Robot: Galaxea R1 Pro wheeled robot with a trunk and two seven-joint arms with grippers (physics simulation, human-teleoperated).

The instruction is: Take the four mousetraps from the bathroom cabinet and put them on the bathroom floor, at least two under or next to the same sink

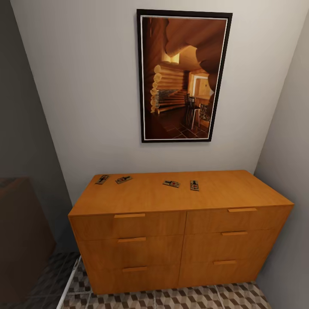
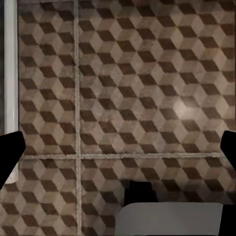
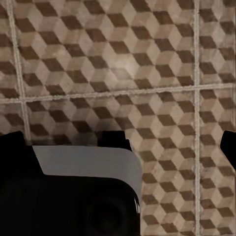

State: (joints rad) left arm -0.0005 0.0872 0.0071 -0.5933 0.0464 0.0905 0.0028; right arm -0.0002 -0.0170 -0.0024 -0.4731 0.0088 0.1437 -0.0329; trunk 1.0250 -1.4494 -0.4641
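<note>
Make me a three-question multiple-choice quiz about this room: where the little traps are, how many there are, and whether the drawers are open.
1. Where do the mousetraps lie?
A. on the floor
B. on top of the cabinet
C. inside a drawer

2. How many mousetraps show?
A. two
B. three
C. four

3. The cabinet drawers are:
A. all shut
B. one pulled out
C. all pulled out

Answers:
1 B: the mousetraps rest on the cabinet top, near the wall.
2 C: two lie toward the left, two near the middle.
3 A: all six fronts sit flush.
</note>
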